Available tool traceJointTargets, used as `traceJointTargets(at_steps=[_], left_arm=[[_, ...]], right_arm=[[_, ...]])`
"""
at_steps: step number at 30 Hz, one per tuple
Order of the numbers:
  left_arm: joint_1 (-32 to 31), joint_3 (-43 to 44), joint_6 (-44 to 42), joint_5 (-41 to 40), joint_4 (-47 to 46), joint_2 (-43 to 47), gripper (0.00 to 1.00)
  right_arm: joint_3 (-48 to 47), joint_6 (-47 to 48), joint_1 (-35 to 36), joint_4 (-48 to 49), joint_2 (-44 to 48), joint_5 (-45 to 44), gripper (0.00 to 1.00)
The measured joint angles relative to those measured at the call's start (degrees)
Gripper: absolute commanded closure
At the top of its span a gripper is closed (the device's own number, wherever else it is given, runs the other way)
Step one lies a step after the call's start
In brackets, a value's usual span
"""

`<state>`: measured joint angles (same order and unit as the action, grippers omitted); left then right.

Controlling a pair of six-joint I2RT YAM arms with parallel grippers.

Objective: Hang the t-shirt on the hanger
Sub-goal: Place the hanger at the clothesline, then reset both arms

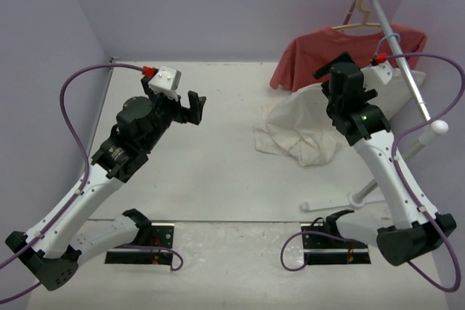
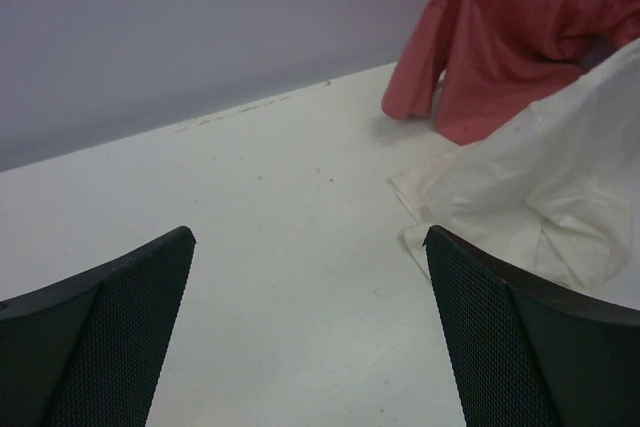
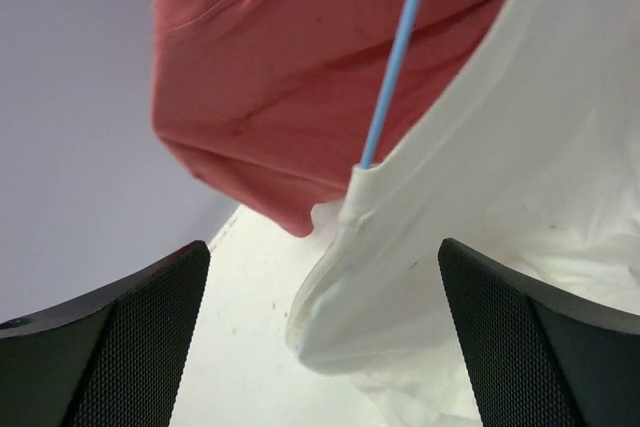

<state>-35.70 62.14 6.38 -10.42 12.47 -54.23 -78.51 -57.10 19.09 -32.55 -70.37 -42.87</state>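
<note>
My right tool (image 3: 322, 247) is spread wide and grips nothing. It hangs just in front of the t-shirt (image 3: 520, 147), near the far right corner of the table (image 1: 211, 172). My left tool (image 2: 310, 242) is spread as well, with only bare table between its fingers, and it sits well apart from the cloth toward the left side.

A straight run of the hanger (image 3: 396, 57), the thin blue wire, drops into a hemmed opening of the t-shirt and disappears inside. I cannot tell whether both shoulders sit on the wire, or where the hook is caught. The upper cloth hangs from the wire. The lower part lies slumped in folds on the table toward the middle, and it touches the red t-shirt (image 3: 270, 77) behind it, which hangs from a wooden hanger (image 1: 367, 5) on the rack rail (image 1: 403, 63).

I judge the t-shirt to be resting on the wire, though not securely. If only one shoulder is seated, the unsupported side could slip off and the whole garment would drop into the heap. My right tool is also very close to the cloth. If a finger snags a fold while backing away, it could drag the hem off the wire or tip the hanger sideways. A knock against the rail could shake both garments. My left tool is too far off to catch anything.
</note>
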Motion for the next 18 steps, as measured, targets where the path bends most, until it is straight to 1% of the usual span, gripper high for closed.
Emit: traceJointTargets(at_steps=[2,5,7,10,14,16,18], left_arm=[[0.09,0.19,0.41,-3.75,0.97,-0.18,0.00],[0.17,1.48,2.23,-12.73,3.81,-1.23,0.00],[0.35,2.53,3.88,-19.28,6.43,-1.73,0.00],[0.46,2.66,6.48,-26.70,9.24,-0.80,0.00],[0.46,0.22,8.72,-32.43,10.98,4.09,0.00],[0.46,-1.88,9.65,-34.29,12.00,7.86,0.00],[0.45,-3.63,10.50,-36.10,13.54,10.73,0.00]], right_arm=[[1.60,5.88,0.64,1.07,3.00,4.09,0.01],[4.32,17.42,2.93,1.21,9.00,11.38,0.01],[5.05,24.25,4.54,-0.39,13.55,16.32,0.01],[4.21,32.58,5.36,-4.13,20.54,22.07,0.01],[1.95,38.73,7.27,-8.69,29.26,26.90,0.01],[0.72,39.93,8.87,-10.92,33.19,28.84,0.01],[-0.17,40.74,9.29,-12.95,36.35,28.75,0.01]])
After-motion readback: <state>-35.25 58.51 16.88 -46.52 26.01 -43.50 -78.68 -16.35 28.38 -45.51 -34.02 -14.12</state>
